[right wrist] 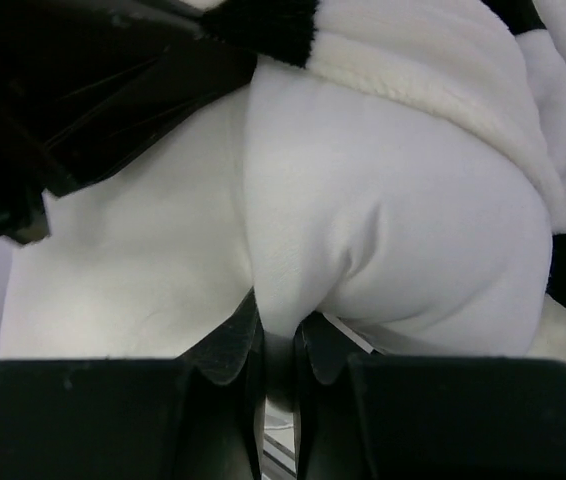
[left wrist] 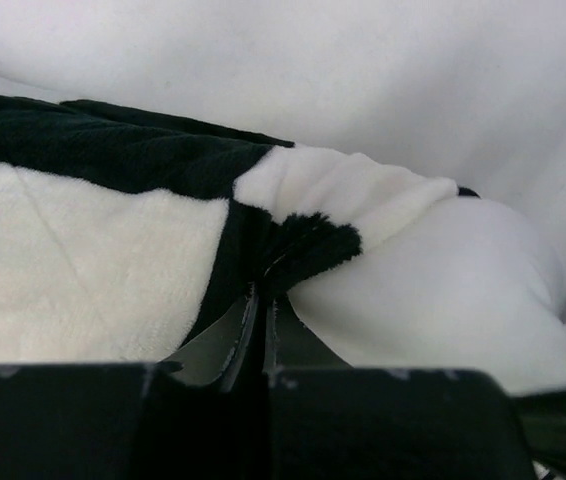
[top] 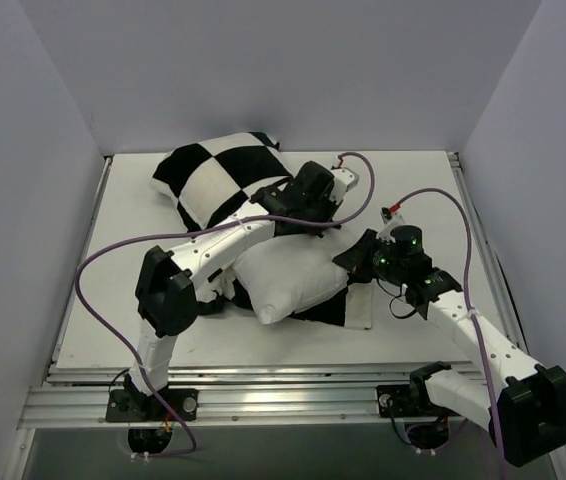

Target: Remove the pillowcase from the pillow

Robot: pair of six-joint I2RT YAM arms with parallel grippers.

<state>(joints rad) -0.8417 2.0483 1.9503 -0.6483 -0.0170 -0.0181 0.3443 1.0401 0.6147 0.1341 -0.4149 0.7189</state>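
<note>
While left pincer (left wrist: 261,292) pinches pillowcase (left wrist: 83,250), right pincer (right wrist: 278,322) clamps pillow (right wrist: 393,230) on table (top: 113,310).

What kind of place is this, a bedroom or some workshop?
Probably a robot test cell, not a home: left arm and right arm bolted to a metal rail, white table boxed in by plain panels.

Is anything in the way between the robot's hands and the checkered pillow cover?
No, nothing visible is. The left hand is shut right on the edge of the pillowcase, and the right hand is shut on the white pillow itself.
</note>
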